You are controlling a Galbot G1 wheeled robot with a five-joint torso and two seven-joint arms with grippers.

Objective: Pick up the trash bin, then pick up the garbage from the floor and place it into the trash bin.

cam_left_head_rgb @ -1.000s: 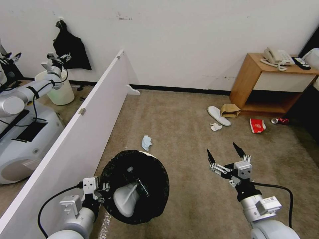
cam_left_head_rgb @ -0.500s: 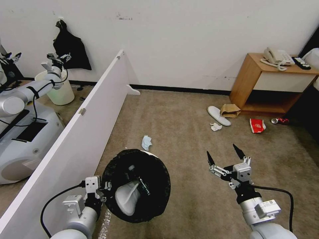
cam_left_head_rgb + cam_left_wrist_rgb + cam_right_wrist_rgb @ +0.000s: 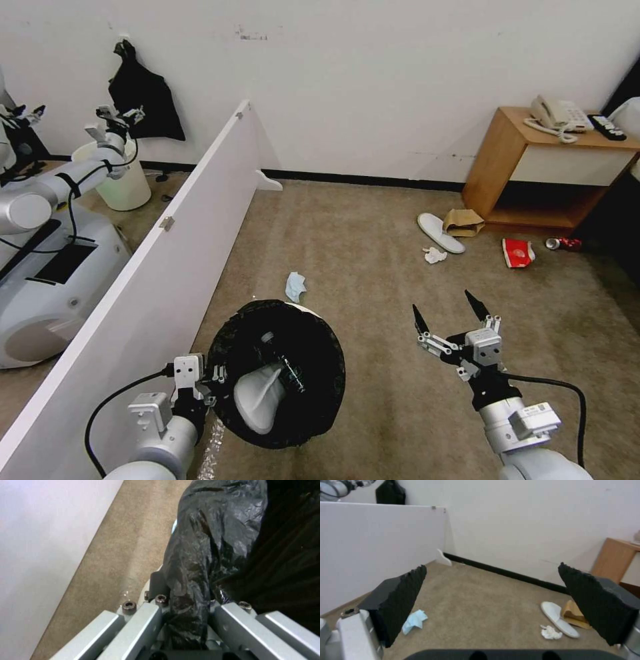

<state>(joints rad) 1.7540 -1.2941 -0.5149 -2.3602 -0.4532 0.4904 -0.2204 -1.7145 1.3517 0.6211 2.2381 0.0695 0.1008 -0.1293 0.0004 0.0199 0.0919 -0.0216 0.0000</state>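
Note:
The trash bin [image 3: 313,413], white with a black bag over its rim, hangs tilted toward me at lower left. My left gripper [image 3: 208,385] is shut on the bin's bagged rim [image 3: 188,597]. A white slipper [image 3: 257,400] and a clear bottle [image 3: 285,365] lie inside. My right gripper [image 3: 442,305] hovers open and empty over the carpet at lower right [image 3: 491,568]. On the floor lie a light-blue tissue [image 3: 294,286] [image 3: 415,621], a white tissue [image 3: 433,255] [image 3: 550,632], a white slipper [image 3: 440,232] [image 3: 558,618], a brown paper bag [image 3: 461,221], a red cup [image 3: 517,253] and a red can [image 3: 563,244].
A long white partition board [image 3: 167,247] runs along the left, close to the bin. Behind it stand another robot [image 3: 47,280] and a pale unlined bin [image 3: 123,183]. A wooden side table [image 3: 507,160] with a phone stands at the far right. Open carpet lies ahead.
The bin and my left gripper have edged slightly to the right. My right gripper has drifted a little to the left, still open.

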